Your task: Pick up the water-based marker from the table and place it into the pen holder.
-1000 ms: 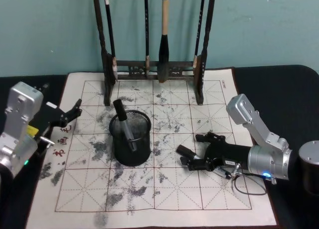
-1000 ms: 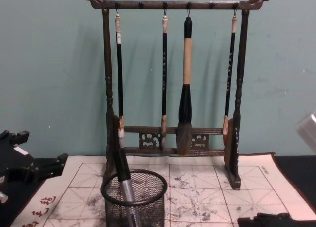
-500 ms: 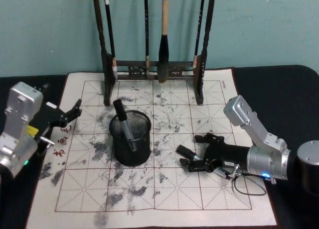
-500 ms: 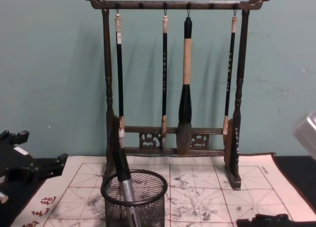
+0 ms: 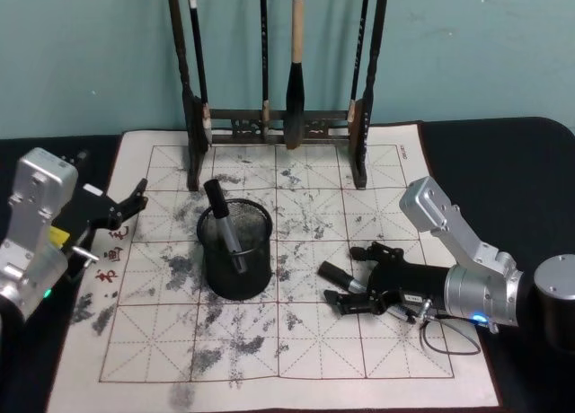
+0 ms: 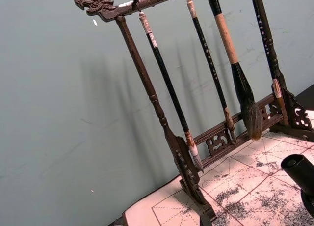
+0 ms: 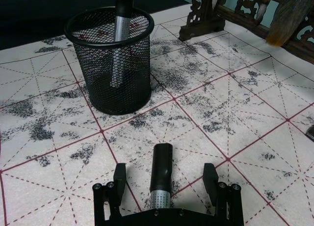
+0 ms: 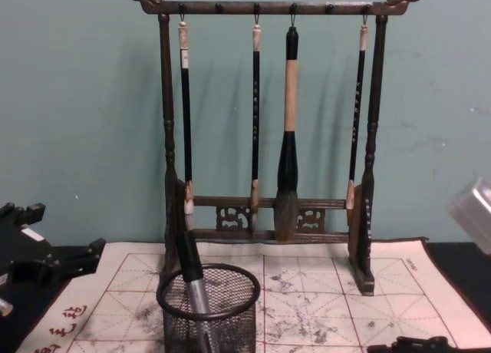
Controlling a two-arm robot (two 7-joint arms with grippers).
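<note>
Table: dark flat tabletop [image 5: 503, 162] under a white, red-gridded, ink-stained calligraphy mat [image 5: 162, 341].
Rack: tall dark wooden brush rack [image 8: 367, 153], far edge of mat.
Left gripper [image 5: 126, 208]: parked over mat's left edge, fingers spread, holding nothing.
Right gripper [image 5: 349, 275]: low over mat's right part, fingers wide apart either side of the marker, clear of it.
Pen holder: black wire-mesh cup [image 5: 235, 269], left of mat's centre, a black-and-silver pen [image 5: 222, 220] leaning inside.
Marker: black-capped, silver-barrelled water-based marker [image 7: 161, 174], flat on mat, right of holder.
</note>
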